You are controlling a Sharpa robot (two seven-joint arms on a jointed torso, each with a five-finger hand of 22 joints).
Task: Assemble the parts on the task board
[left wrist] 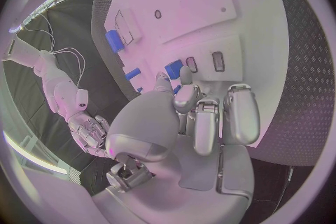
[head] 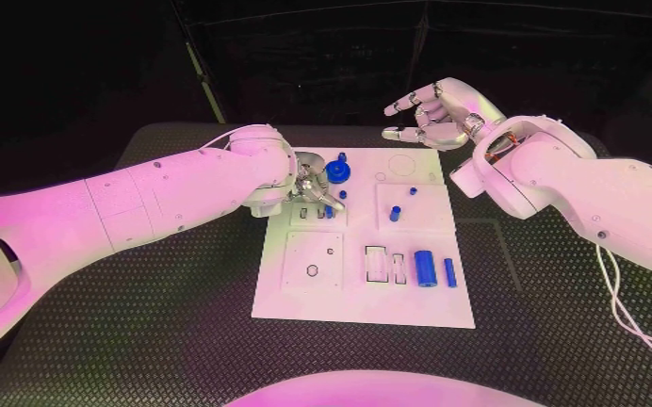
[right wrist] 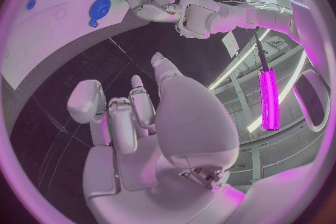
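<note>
The left hand point(head: 307, 187) is held low over the task board point(head: 365, 305), fingers curled by a blue part point(head: 338, 172); whether it is gripping one is unclear. The right hand point(head: 432, 115) is hovering, fingers loosely spread.

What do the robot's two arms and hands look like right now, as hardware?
Both arms have smooth white shells. The left hand and right hand are silver and many-fingered, with rounded, pad-like fingertips. A thin white cable hangs beside the right arm, and an opening near that arm's wrist shows coppery inner parts.
</note>
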